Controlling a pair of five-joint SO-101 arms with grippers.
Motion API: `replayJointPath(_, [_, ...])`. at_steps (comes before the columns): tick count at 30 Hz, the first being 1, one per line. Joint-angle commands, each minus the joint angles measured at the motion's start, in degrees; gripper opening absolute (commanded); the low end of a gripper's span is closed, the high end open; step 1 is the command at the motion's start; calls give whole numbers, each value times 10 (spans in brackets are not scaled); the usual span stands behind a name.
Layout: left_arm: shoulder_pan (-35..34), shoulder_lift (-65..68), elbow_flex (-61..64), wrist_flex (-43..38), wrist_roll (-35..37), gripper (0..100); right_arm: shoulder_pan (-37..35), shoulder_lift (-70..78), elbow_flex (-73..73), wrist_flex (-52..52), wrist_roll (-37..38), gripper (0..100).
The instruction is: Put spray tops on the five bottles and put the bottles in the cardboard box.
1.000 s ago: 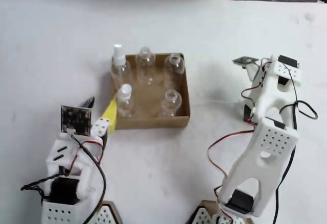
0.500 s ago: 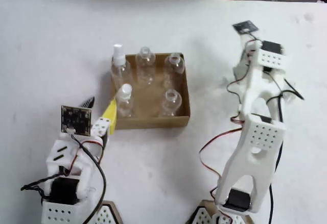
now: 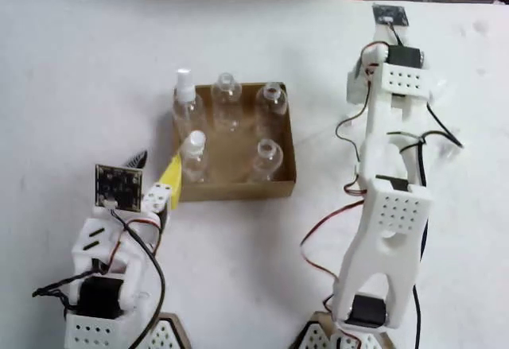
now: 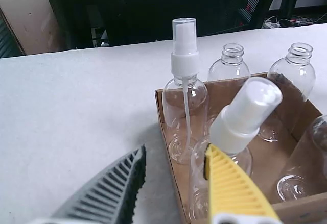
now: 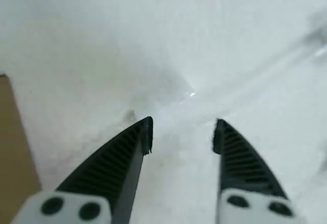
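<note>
Yellow L finger [image 4: 231,193] beside capped btl [image 4: 241,122].

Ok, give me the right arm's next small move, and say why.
Probably ease the open right gripper forward and down over what looks like a clear spray tube just beyond its tips: three bottles in the box have no tops.

The left arm [image 3: 102,247] and right arm [image 3: 395,210] are white perforated plastic over black motors, trailing red and black cables [image 3: 162,285]. The left's fingers [image 4: 230,193] are mismatched (one yellow, one ribbed grey); the right's are ribbed black on white, screw-holed bases.
</note>
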Motion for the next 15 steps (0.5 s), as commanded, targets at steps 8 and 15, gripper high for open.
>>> replayJointPath(8, [7,-4,-31,-3,-5,177,15,77,-108,-29,-157,283])
replayJointPath(15, [7,-4,-31,-3,-5,177,23,133,-166,-26,-234,283])
